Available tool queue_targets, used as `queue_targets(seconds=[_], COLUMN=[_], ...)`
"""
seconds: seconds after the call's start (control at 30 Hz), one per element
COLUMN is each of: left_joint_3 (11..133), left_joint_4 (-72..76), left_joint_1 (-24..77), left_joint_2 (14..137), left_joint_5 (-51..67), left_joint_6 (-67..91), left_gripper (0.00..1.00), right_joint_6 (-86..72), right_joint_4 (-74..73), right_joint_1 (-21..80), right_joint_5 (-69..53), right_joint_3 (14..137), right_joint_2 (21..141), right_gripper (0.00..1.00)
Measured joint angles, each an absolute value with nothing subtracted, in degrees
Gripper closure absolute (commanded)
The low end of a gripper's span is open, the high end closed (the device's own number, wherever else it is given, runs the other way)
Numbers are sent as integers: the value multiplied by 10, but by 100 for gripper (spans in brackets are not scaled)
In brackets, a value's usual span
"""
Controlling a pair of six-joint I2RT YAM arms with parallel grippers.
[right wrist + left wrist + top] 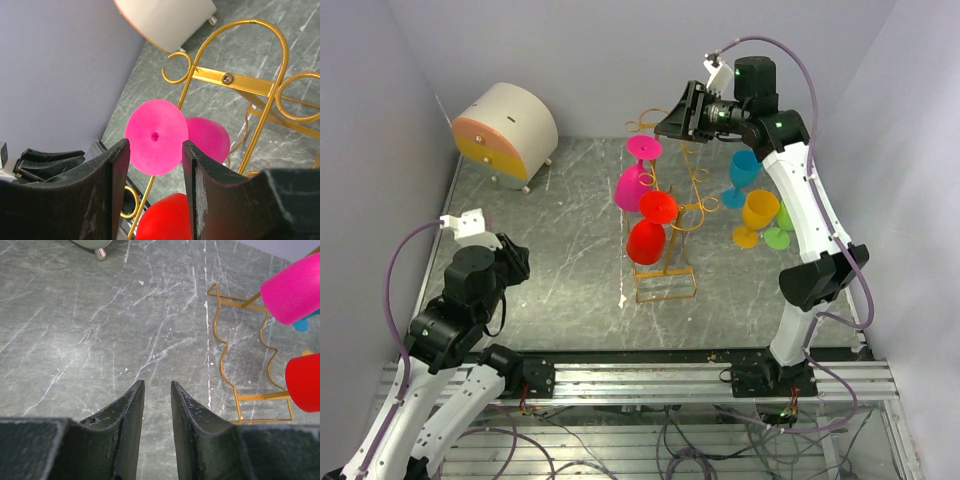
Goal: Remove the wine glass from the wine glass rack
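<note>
The golden wire wine glass rack stands mid-table. A pink wine glass hangs upside down from its left arm, with a red wine glass hanging lower in front. My right gripper hovers open just above the rack's top. In the right wrist view the pink glass's round foot shows past the gap of the right gripper, untouched by the fingers, with the rack's loops to the right. My left gripper hangs mostly closed and empty over bare table, left of the rack's base.
A white drum-shaped cabinet with an orange and yellow face sits at the back left. Blue, yellow and green glasses stand on the table right of the rack, close to the right arm. Walls close in on three sides.
</note>
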State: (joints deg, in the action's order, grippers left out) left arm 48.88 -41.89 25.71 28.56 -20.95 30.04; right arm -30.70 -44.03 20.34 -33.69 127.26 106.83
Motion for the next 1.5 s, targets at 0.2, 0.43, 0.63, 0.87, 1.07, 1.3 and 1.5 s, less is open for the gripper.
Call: queue_targets(seconds=[0.2, 0.43, 0.63, 0.87, 1.07, 1.3, 1.5], left_joint_3=[489, 489, 489, 489, 489, 489, 489], left_joint_4=[-419, -419, -419, -419, -420, -420, -420], left_joint_1=[257, 257, 257, 257, 257, 257, 257], left_joint_2=[287, 287, 287, 287, 287, 287, 287], left_joint_5=[-211, -213, -213, -215, -216, -217, -218], left_joint_6=[301, 303, 304, 304, 304, 304, 304], left_gripper=[62, 61, 61, 61, 61, 61, 61], right_joint_6=[-311, -311, -311, -318, -324, -337, -353], right_joint_4=[-452, -459, -470, -460, -444, -422, -389], right_joint_1=[215, 227, 231, 233, 234, 234, 234], right_joint_5=[-300, -280, -270, -281, -294, -307, -319], right_joint_3=[1273, 1264, 1258, 1236, 1232, 1222, 1201], right_joint_2=[1070, 1078, 1083, 1083, 1083, 1082, 1070], right_gripper=[54, 54, 54, 56, 67, 82, 91])
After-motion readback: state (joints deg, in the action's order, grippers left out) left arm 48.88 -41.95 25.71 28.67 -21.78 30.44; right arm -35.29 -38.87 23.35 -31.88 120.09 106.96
